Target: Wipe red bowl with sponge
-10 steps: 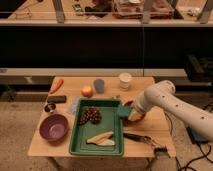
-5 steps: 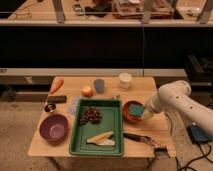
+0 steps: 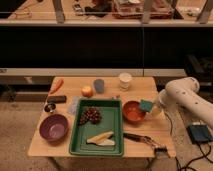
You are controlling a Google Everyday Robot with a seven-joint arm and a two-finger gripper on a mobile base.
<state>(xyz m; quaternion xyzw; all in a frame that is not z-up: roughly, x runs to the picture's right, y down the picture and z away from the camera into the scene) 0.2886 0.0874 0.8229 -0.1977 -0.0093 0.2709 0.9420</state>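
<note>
1. A light wooden table (image 3: 150, 131) holds everything, and a dark shelving unit stands behind it.
2. The small round orange-red bowl (image 3: 132, 112) sits on the table just to the right of a rectangular green plastic tray (image 3: 116, 131).
3. The small teal-green sponge block (image 3: 146, 105) is held in the air over the bowl's right rim, overlapping its edge.
4. The white robot arm (image 3: 182, 96) reaches in from the right. Its gripper (image 3: 154, 108) is at the sponge, above the bowl's right side. It is clamped on the sponge.
5. In the tray lie a dark bunch of grapes (image 3: 91, 116) and pale yellow banana pieces (image 3: 101, 138).
6. A larger purple bowl (image 3: 53, 128) stands left of the tray, near the table's front left corner.
7. Along the back of the table are an orange carrot (image 3: 57, 84), a round orange fruit (image 3: 87, 91), a grey-blue cup (image 3: 99, 85) and a white paper cup (image 3: 125, 80).
</note>
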